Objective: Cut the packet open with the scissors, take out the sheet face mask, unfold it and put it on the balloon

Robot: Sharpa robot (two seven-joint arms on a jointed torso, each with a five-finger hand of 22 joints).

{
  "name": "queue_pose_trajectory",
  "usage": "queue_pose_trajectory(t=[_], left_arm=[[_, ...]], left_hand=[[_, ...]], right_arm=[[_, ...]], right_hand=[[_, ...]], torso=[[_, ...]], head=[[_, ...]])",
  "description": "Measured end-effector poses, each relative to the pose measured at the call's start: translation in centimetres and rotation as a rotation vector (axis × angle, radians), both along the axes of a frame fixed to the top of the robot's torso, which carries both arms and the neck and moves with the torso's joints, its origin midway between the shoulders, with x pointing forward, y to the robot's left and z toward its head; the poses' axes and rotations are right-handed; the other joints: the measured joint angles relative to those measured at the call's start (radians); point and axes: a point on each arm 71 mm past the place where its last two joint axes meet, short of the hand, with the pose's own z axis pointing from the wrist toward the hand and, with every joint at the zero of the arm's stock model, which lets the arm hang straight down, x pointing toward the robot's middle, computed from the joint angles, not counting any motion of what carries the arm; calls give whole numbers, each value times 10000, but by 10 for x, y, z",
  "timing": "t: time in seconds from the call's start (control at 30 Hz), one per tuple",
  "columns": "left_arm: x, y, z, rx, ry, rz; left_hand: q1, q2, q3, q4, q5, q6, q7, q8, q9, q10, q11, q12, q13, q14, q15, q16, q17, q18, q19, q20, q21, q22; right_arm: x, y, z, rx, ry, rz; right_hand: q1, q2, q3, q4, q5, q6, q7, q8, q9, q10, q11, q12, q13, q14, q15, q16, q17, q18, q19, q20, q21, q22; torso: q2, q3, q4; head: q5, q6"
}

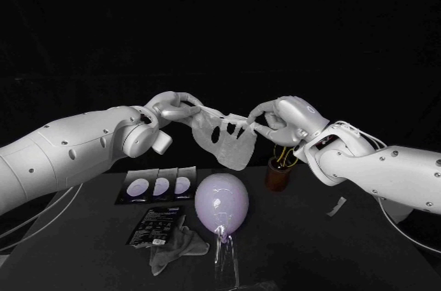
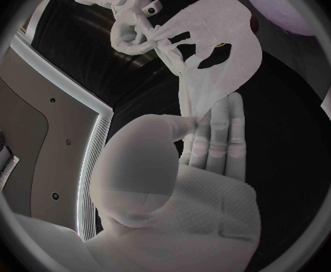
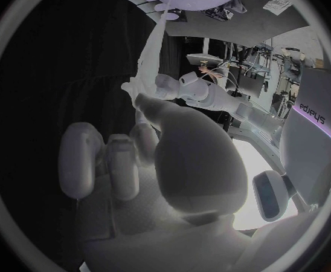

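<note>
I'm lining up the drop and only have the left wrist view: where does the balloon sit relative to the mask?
Observer: In the head view the balloon stands on the table just below the mask, apart from it.
Operator: Is anything lying beside it?
Observer: A black packet and a crumpled pale sheet lie on the left arm's side.
Operator: And the other side?
Observer: A brown holder stands farther back, below the right hand.

Place: a robotics lab, set up as a test bench.
Bench: a black table [image 1: 368, 253].
Behind the table: a plain black backdrop [image 1: 220, 36].
Above the table: white left arm [image 1: 74, 151] and right arm [image 1: 395, 167], with white left hand [image 1: 176, 109] and right hand [image 1: 280, 120].
</note>
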Motion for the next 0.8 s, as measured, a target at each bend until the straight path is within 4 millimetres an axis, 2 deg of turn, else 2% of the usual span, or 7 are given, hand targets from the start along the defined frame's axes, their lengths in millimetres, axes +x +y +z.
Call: queue_pose_trajectory(t=[0.07, 0.13, 0.23, 0.4, 0.57, 0.67, 0.8], left_arm=[[-1, -1, -2, -59, 104, 8], [-2, -3, -3, -165, 223, 0], [-3, -4, -6, -351, 378, -13], [-3, -5, -8, -665, 586, 8], [-4, -4, -12, -1159, 873, 33], [-5, -5, -16, -1544, 1116, -11], [-6, -7, -21, -2089, 1466, -164]], left_hand=[[-12, -13, 1, 2, 0, 1, 0, -1, 0, 28, -5, -69, -29, -415, 61, 2, 25, -72, -288, 37, 44, 87], [-12, -13, 62, 63, 0, 1, 0, -2, -30, -2, 25, -265, -95, -1316, 230, -106, 41, -332, -961, 171, -74, 120], [-65, -66, 154, 151, 0, 1, 0, -3, -56, -576, 342, -672, -236, -2801, 622, -373, 54, -683, -1980, 414, -489, 67], [-25, -106, 298, 181, -1, 7, 6, -3, -55, -1573, 720, -1147, -412, -4235, 1087, -511, 55, -840, -2675, 644, -942, -145], [-29, -103, 782, 129, -3, -153, 301, 249, -51, -3192, 1357, -1799, -784, -6232, 1765, -1620, -583, -842, -4075, 1242, -2359, -1016], [-98, -35, 961, 60, -4, -342, 491, 393, -49, -3755, 1585, -2043, -1033, -6376, 1958, -2403, -1182, -841, -4583, 1371, -3233, -1721], [-365, 132, 1166, 106, -3, -1017, 493, 1087, -46, -3908, 1601, -2186, -1334, -5728, 1925, -4093, -2378, -843, -4188, 1362, -3855, -2394]], right_arm=[[0, 1, 1, 86, 0, -10], [1, 2, 2, 169, -6, -17], [2, 2, 5, 262, -37, -38], [3, 1, 8, 346, -92, -79], [3, 1, 12, 419, -162, -94], [3, 1, 14, 451, -192, -91], [3, 1, 15, 480, -217, -87]], right_hand=[[0, 0, 0, 0, 0, 0, 0, 0, 0, 0, 0, 0, 1, 0, 0, 0, -1, 0, 0, 0, 0, 1], [0, 0, 0, 0, 0, 0, 0, 0, 0, 0, 0, 0, 1, 0, 0, -1, -3, 0, 0, 0, 0, 1], [0, 0, 0, 0, 0, 0, 0, -1, 0, 0, 0, 0, 0, 0, 1, -6, -8, 0, -1, 1, -1, 4], [-1, -1, 0, 0, -1, 0, 0, -2, -2, -1, 1, 0, -2, 0, 0, -8, -8, 0, -1, 1, -1, 6], [40, -41, 0, 0, 0, 0, 0, -2, -5, -1, 1, -1, -8, 0, 1, -21, -6, 0, -2, 1, -1, 8], [40, -41, 0, 0, 0, 0, -1, -3, -8, -1, 1, -1, -13, 0, 1, -34, -6, 0, -2, 1, -2, 9], [39, -42, 0, 0, -1, 0, 0, -3, -10, -1, 1, 0, -12, 0, 0, 0, 1, 0, -3, 1, -3, 8]], torso=[[1, -3, 0], [1, -5, 1], [-4, -5, 0], [-12, -7, 1], [-14, -8, -4], [-14, -9, -4], [-13, -12, -3]], head=[[-2, -7], [-3, -13], [-2, -16], [5, -11], [3, 10], [-4, 28], [-10, 37]])
